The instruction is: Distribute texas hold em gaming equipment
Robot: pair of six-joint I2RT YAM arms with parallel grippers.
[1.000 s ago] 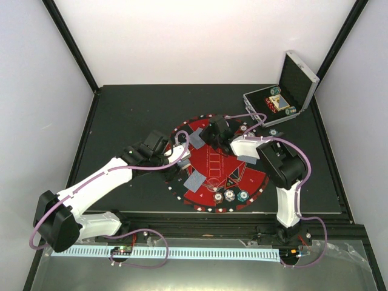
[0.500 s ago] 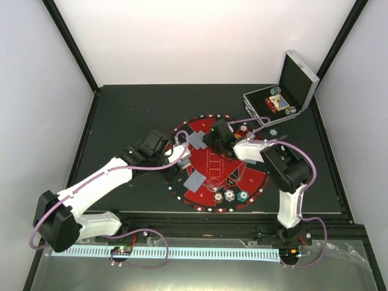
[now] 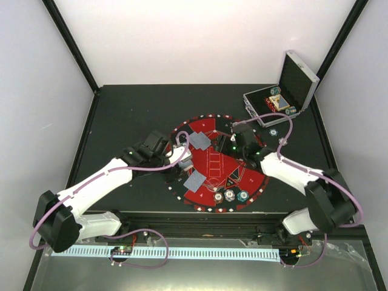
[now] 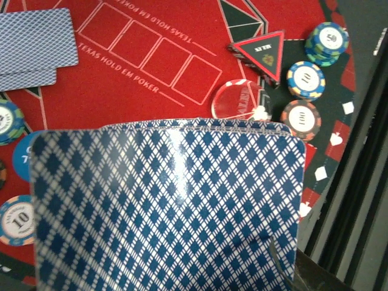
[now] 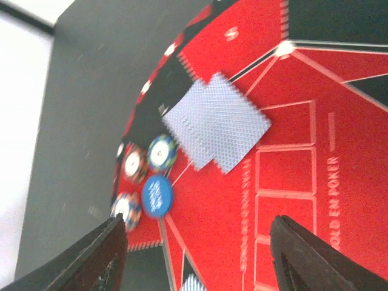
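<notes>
Left wrist: blue diamond-backed cards [image 4: 170, 206], stacked.

Red mat [image 3: 210, 165], silver case [image 3: 298, 77] on table [image 3: 136, 109]

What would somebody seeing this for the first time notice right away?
The big round red-and-black mat in the middle of the scene draws the eye first. In the left wrist view a stack of blue-backed cards fills the lower frame. An open silver case stands at the far right.

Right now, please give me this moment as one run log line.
left tool: shut on card stack | right tool: open, empty, over mat | two overlapping cards lie on mat
</notes>
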